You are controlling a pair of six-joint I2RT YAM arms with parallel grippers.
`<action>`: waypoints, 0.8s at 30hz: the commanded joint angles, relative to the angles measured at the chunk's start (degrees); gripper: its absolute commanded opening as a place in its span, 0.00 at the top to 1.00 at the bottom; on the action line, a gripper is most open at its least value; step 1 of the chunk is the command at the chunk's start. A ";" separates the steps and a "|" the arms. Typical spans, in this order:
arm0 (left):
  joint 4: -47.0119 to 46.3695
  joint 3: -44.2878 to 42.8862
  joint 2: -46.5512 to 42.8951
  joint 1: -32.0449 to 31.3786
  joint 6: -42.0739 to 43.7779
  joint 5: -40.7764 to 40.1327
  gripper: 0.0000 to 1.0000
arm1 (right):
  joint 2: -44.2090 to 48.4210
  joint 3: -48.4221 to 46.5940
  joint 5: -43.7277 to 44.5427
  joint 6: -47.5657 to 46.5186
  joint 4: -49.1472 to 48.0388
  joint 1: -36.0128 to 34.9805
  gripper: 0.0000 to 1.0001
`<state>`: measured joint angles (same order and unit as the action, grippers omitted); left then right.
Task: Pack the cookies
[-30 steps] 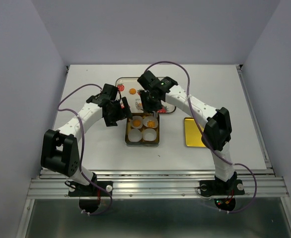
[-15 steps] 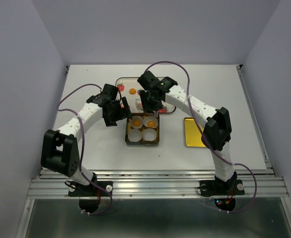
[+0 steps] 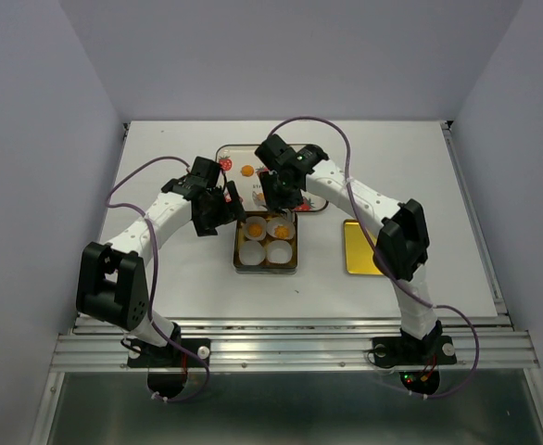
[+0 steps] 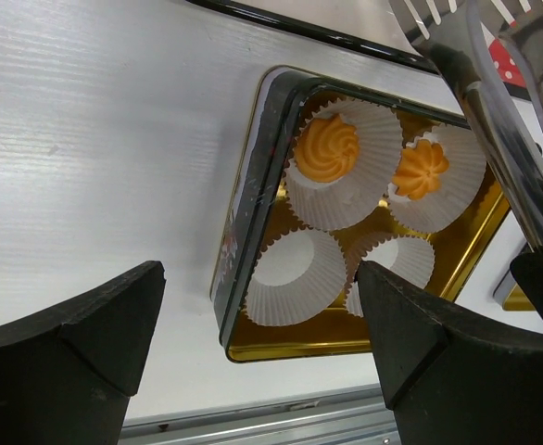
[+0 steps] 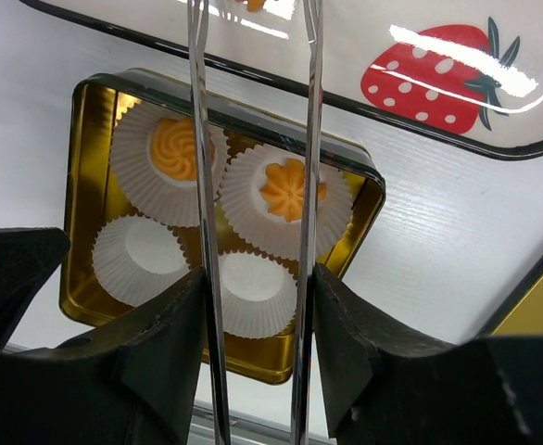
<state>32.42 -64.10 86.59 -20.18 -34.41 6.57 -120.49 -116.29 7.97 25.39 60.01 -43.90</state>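
Observation:
A gold tin holds four white paper cups. Two orange cookies lie in its two far cups; they also show in the left wrist view and the right wrist view. The two near cups are empty. Another cookie lies on the strawberry tray. My right gripper is shut on metal tongs, whose empty arms hang apart over the tray. My left gripper is open at the tin's left edge.
A gold tin lid lies flat to the right of the tin. The tray with printed strawberries sits just beyond the tin. The table's metal front rail runs along the near edge.
My right gripper and its tongs have barely moved. The left arm and the cookies have not moved.

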 commanded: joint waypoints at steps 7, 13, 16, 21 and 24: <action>0.62 0.20 -1.77 -0.29 -0.30 -1.73 0.04 | -1.68 -2.98 1.08 -0.87 -0.60 0.31 0.49; 1.06 -0.24 -2.30 -0.21 -0.83 -2.61 0.04 | -1.07 -3.51 2.75 -1.22 0.02 0.31 0.60; 1.15 -0.68 -2.12 -0.29 -1.01 -2.88 0.04 | -0.45 -3.24 3.72 -1.66 -0.15 0.31 0.61; 1.68 -1.91 -1.77 -0.29 -1.18 -3.14 0.04 | 0.16 -4.82 6.00 -2.53 -1.20 0.31 0.61; 2.46 -3.39 -1.51 -0.29 -1.10 -3.75 0.04 | 1.04 -5.44 7.49 -4.02 -1.82 0.31 0.62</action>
<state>33.15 -64.20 86.59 -20.18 -35.44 4.36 -122.54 -118.17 11.66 23.57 59.99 -43.90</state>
